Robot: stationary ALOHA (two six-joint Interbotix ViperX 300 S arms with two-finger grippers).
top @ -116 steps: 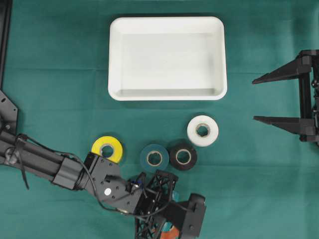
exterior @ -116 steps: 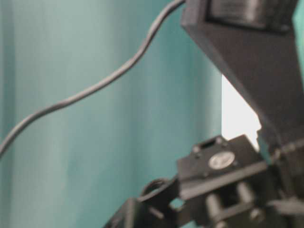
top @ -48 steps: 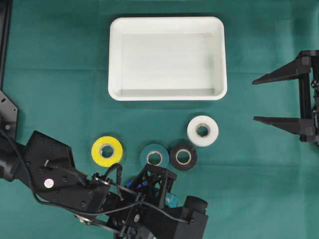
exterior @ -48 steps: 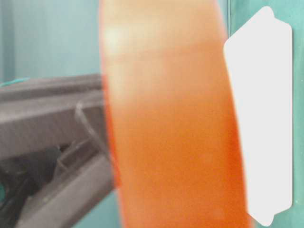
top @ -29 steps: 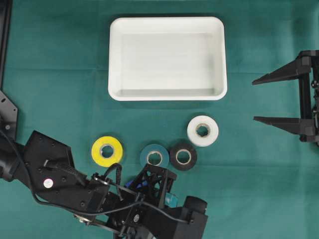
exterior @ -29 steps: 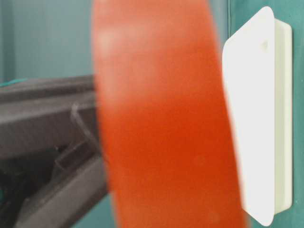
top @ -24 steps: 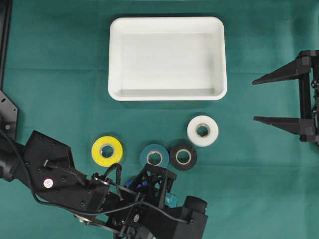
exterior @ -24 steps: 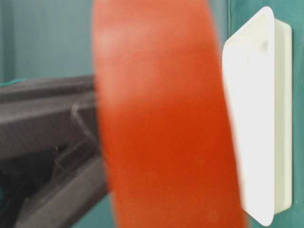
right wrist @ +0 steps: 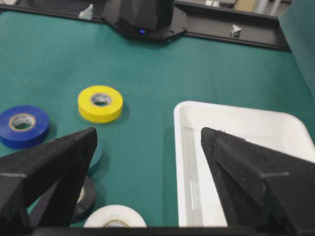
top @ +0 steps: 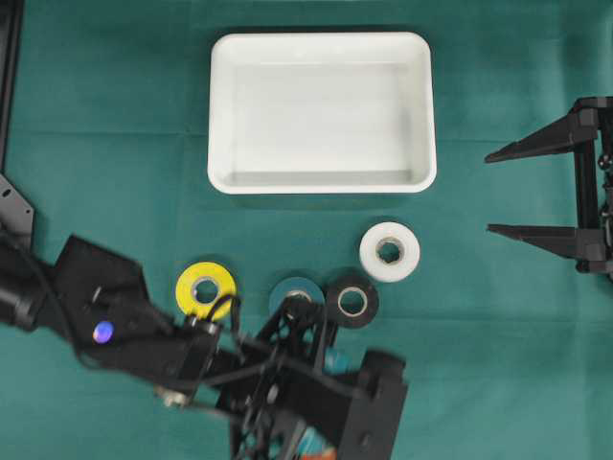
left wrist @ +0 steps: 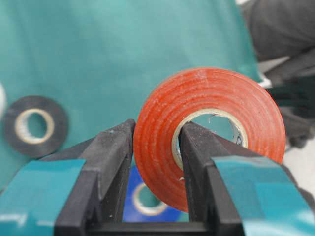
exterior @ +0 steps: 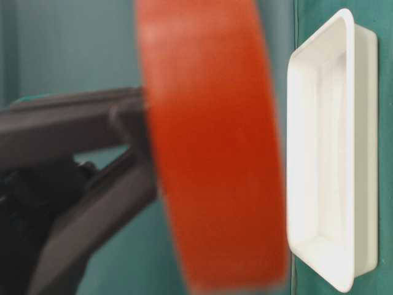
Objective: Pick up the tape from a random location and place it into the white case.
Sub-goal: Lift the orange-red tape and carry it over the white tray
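My left gripper (left wrist: 156,129) is shut on an orange tape roll (left wrist: 162,147): one finger sits inside the core, the other against the outer wall. The roll is held roughly flat above the cloth. In the table-level view the orange tape (exterior: 209,141) fills the middle, blurred, with dark fingers (exterior: 73,123) to its left. Overhead, a sliver of it (top: 324,450) shows under the left arm at the bottom edge. The white case (top: 322,183) lies at the top centre with nothing in it. My right gripper (top: 488,192) hangs open at the right edge, apart from everything.
Yellow (top: 206,289), teal (top: 287,290), black (top: 351,302) and white (top: 389,251) rolls lie in a row below the case. A blue roll (left wrist: 147,209) lies under the left gripper. The left arm covers the bottom-left cloth.
The left arm has risen and is motion-blurred overhead. At table level the orange roll has moved, uncovering more of the case. The right arm has stayed still.
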